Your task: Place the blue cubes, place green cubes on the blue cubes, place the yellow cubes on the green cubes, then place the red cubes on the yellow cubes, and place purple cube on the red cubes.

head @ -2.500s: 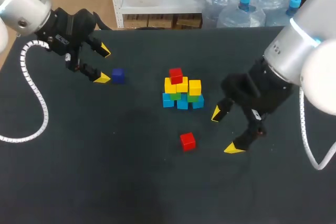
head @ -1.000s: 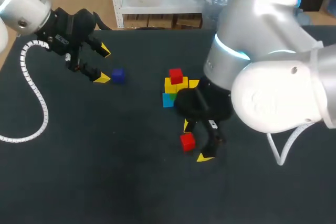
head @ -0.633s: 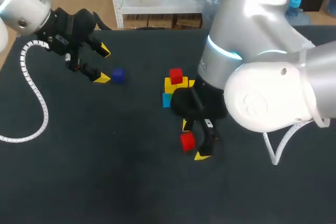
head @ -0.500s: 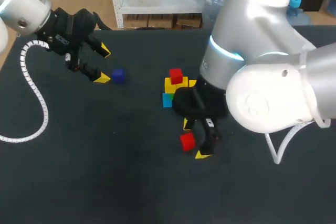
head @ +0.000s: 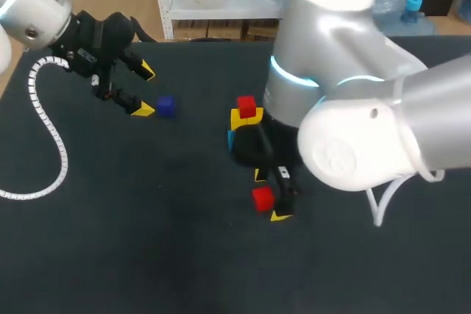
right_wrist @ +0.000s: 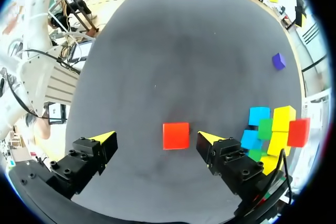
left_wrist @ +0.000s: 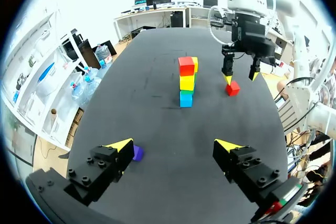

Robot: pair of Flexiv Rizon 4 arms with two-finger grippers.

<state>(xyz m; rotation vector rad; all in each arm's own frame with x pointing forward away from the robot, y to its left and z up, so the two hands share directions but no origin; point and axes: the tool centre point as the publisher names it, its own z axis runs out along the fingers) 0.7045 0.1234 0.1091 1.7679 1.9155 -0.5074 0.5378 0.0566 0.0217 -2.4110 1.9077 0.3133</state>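
Yellow-tipped left gripper (head: 146, 90): released, fingers spread wide, nothing between them, at the table's far left.
Purple cube (head: 165, 106): on the table just beside one left fingertip, well apart from the stack.
Stack (head: 245, 112): mid-table, with blue at the base, then green, then yellow, and one red on top.
Red cube (head: 263, 198): loose on the table, near the stack's front.
Right gripper (right_wrist: 155, 136): spread open, grasping nothing, hovering above the red cube.
Relation to watch: the red cube sits in the gap but off centre, close to one fingertip and farther from the other, with its faces square to the fingers. You likely need a sideways shift before descending.
Nearer arm: right.
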